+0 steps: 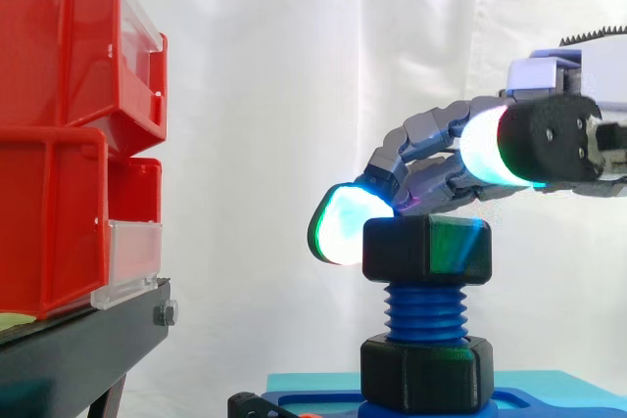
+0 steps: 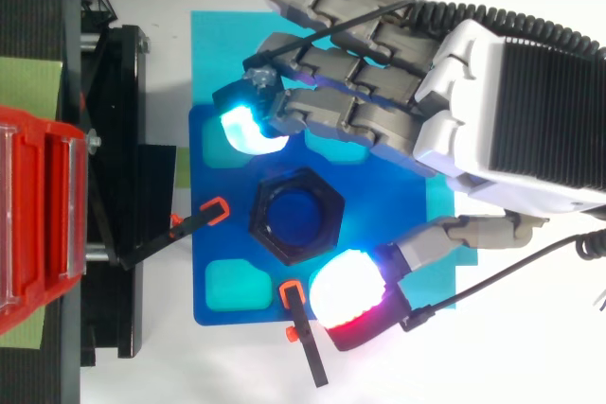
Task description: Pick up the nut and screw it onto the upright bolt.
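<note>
1. Nearest the overhead camera, the robot hand [image 2: 511,111] is seen reaching in from the right, held above the work.
2. Its fingers [image 2: 248,128] are spread and only loosely bent, and nothing is grasped by them. A cyan-glowing pad is placed to one side of the black hexagonal plastic nut [image 1: 426,250], and a white-and-red pad [image 2: 348,292] to the opposite side. From above, a gap is seen between each pad and the nut.
3. In the side view, one glowing pad [image 1: 343,224] is seen at the nut's upper left edge; contact there cannot be judged.
4. The nut is seated level on top of the upright blue threaded plastic bolt [image 1: 426,310], with bare threads shown below it.
5. A second black hexagonal nut [image 1: 426,371] is seated at the foot of the bolt.
6. The bolt is carried by a dark blue base plate [image 2: 213,153], which is laid on a cyan sheet [image 2: 218,44] on the white tabletop [image 2: 237,366].
7. Two black clamps with orange tips [image 2: 204,218] are set against the plate's edges.
8. Stacked red plastic bins [image 1: 59,144] are mounted on a black stand [image 1: 78,349] at the left, before a white curtain [image 1: 294,66].
</note>
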Motion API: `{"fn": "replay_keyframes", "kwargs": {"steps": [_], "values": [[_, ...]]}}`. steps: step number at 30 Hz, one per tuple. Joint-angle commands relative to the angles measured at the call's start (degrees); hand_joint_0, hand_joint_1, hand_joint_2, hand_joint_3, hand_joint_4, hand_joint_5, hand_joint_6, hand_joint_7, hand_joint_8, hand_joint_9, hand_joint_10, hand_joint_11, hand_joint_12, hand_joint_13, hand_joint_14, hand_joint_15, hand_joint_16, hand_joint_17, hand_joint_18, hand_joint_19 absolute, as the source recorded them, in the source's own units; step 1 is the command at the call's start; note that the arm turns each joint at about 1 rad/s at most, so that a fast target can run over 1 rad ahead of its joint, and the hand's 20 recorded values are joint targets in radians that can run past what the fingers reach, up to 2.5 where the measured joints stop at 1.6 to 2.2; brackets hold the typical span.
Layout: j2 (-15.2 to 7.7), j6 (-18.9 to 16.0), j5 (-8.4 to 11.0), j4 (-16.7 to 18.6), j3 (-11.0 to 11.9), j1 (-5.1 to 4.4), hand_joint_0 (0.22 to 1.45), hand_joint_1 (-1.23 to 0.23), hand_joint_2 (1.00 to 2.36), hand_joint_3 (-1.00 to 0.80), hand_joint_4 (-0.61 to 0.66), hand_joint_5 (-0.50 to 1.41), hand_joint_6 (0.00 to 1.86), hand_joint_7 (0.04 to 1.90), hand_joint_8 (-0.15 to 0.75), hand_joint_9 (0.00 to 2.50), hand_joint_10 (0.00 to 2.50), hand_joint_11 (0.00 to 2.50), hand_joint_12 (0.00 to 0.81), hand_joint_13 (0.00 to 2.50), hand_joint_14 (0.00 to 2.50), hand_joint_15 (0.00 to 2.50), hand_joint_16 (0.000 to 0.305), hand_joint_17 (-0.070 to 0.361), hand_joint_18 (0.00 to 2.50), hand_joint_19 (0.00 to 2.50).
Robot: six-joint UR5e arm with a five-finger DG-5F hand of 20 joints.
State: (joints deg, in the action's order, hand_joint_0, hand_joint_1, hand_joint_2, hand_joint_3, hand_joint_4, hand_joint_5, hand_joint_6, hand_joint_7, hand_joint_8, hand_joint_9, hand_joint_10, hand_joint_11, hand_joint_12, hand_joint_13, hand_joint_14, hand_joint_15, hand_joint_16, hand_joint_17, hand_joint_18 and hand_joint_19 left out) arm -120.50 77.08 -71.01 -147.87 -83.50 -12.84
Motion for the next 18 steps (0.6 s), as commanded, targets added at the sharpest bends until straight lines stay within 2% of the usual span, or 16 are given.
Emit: {"fn": "replay_keyframes", "kwargs": {"steps": [1, 3, 7, 12, 13, 14, 15, 18], "values": [[0.0, 0.0, -0.53, -0.3, 0.8, 0.01, 0.36, -0.09, 1.0, -0.5, 0.24, -0.23, 0.5, 0.64, 0.319, 0.26, 0.0, 0.0, 0.462, 0.17, 0.0, 0.0, 0.066, 0.149, 0.06, 0.0], [0.0, 0.0, -1.24, -0.7, 2.0, 0.1, 0.37, -0.01, 1.0, -0.5, 0.22, -0.23, 0.5, 0.63, 0.303, 0.22, 0.0, 0.0, 0.457, 0.13, 0.0, 0.0, 0.064, 0.144, 0.0, 0.0], [0.0, 0.0, -2.91, -1.0, 3.0, -0.08, 0.41, 0.09, 1.0, -0.5, 0.17, -0.22, 0.5, 0.63, 0.279, 0.19, 0.0, 0.0, 0.437, 0.09, 0.0, 0.0, 0.06, 0.136, 0.0, 0.0], [0.0, 0.7, -3.26, -0.7, 3.0, -1.13, 0.45, 0.12, 1.0, -0.5, 0.12, -0.2, 0.5, 0.64, 0.257, 0.19, 0.0, 0.0, 0.417, 0.06, 0.0, 0.0, 0.056, 0.126, 0.0, 0.0], [0.0, 0.8, -3.26, -0.7, 3.0, -1.22, 0.46, 0.08, 1.0, -0.5, 0.12, -0.2, 0.5, 0.65, 0.251, 0.19, 0.0, 0.0, 0.411, 0.06, 0.0, 0.0, 0.055, 0.123, 0.0, 0.0], [0.0, 0.7, -3.26, -0.7, 3.0, -1.31, 0.48, -0.01, 1.0, -0.5, 0.12, -0.2, 0.5, 0.67, 0.245, 0.19, 0.0, 0.0, 0.404, 0.06, 0.0, 0.0, 0.053, 0.12, 0.0, 0.0], [-0.1, 0.8, -3.35, -0.7, 3.0, -1.39, 0.48, -0.18, 1.0, -0.5, 0.12, -0.2, 0.5, 0.72, 0.244, 0.16, 0.0, 0.0, 0.4, 0.03, 0.0, 0.0, 0.053, 0.118, 0.0, 0.0], [0.0, 0.7, -3.35, -1.0, 3.0, -1.48, 0.48, -0.34, 1.0, -0.5, 0.13, -0.2, 0.5, 0.74, 0.245, 0.16, 0.0, 0.0, 0.398, 0.03, 0.0, 0.0, 0.052, 0.117, 0.0, 0.0]]}}
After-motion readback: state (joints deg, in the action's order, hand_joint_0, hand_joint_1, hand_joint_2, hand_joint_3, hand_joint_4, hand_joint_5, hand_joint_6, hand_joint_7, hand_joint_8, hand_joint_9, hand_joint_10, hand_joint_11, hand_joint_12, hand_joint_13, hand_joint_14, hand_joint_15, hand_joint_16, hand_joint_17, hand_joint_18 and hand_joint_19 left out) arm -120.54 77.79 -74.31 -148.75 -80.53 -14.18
